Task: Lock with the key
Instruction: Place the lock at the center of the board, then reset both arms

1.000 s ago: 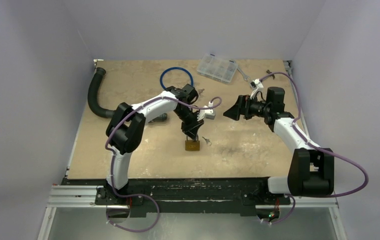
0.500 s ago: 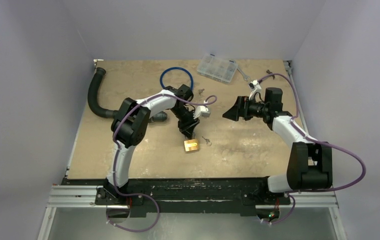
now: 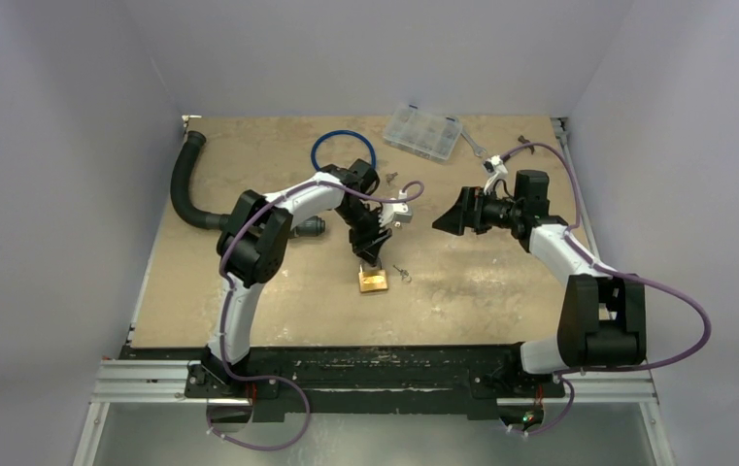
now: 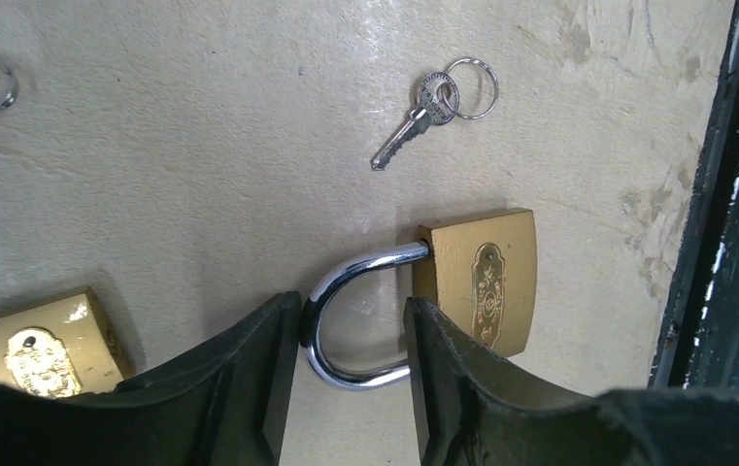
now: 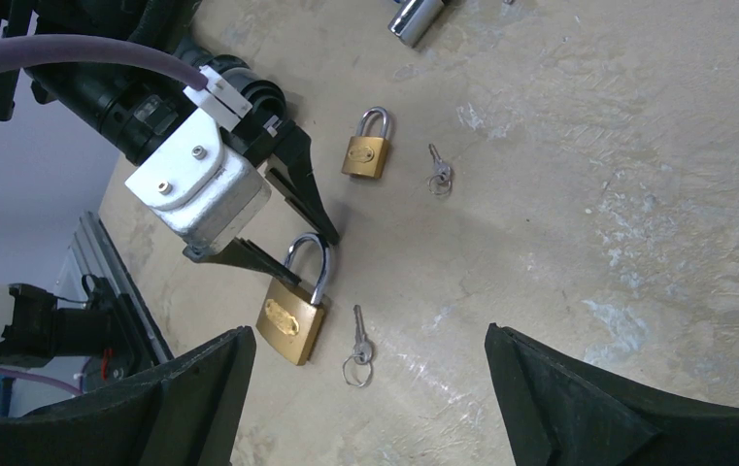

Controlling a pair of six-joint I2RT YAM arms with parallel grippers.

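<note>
The left gripper (image 4: 353, 309) should close squarely on the shackle (image 4: 365, 262), so that the padlock (image 4: 477, 282) is held flat on the worktop (image 4: 200, 146), with the key (image 4: 409, 121) lying near it. Its jaws stand partly apart around the shackle and perhaps touch its bend. The right gripper (image 5: 365, 338) has its jaws wide apart and holds nothing.

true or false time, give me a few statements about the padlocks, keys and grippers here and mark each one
1. The left gripper has its fingers on either side of the shackle of a padlock. True.
2. A key is stuck into that padlock. False: the nearest key lies flat on the table, apart from the lock.
3. The right gripper is holding a key. False: its fingers are spread wide with nothing held between them.
4. A second padlock lies on the table. True.
</note>
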